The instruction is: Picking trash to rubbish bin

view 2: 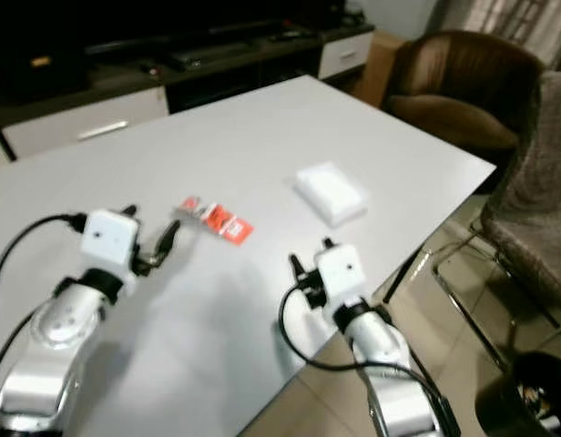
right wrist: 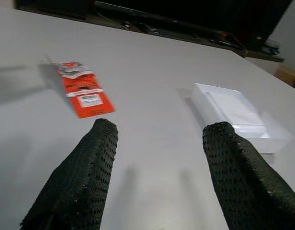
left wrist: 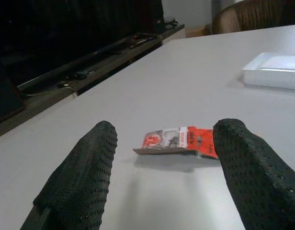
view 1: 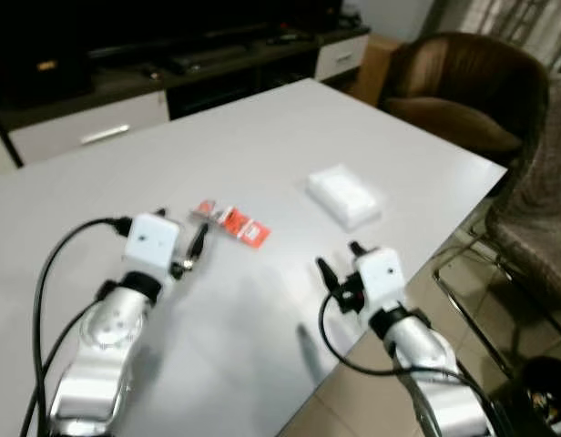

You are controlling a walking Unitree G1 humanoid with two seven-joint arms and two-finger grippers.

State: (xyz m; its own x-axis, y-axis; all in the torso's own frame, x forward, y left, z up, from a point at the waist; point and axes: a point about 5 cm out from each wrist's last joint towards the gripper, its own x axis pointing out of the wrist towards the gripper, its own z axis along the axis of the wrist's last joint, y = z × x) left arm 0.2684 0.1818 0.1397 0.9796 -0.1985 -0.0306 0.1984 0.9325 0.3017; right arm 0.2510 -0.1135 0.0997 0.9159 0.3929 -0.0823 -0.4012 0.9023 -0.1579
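- Left gripper [view 1: 195, 250] over the white table [view 1: 262, 127], fingers spread wide, nothing held. Wrist cam: both black fingers [left wrist: 83, 177] apart w/ bare tabletop between.
- Red wrapper [view 1: 233, 221] – the trash – lies flat on the table just ahead of the left fingertips, not touching them. In the left wrist view [left wrist: 178, 141] it sits beyond the gap between the two fingers, nearer one finger than the other. Orange-red w/ a clear/silver end.
- Same wrapper seen from the right wrist cam [right wrist: 83, 88]: ahead of that gripper's fingers too, farther out, off to one finger's side.
- Right gripper [view 1: 338, 264] near the table's edge, fingers also parted, gripping nothing. Wrist cam shows its fingers [right wrist: 78, 177] well apart, table surface between them.
- White flat box [view 1: 344, 196] on the table beyond the right fingertips, apart from them; right wrist view has it [right wrist: 236, 115] ahead of one finger, well clear of the wrapper.
- Far right, off the table: brown armchair [view 1: 463, 86] beyond the box, a chair w/ metal legs [view 1: 526, 237] beside the table edge.
- Dark round bin [view 2: 531, 391] on the floor, low at the right, well apart from both grippers; contents too small to tell.
- Behind the table: dark TV unit w/ white drawers [view 1: 89, 127].
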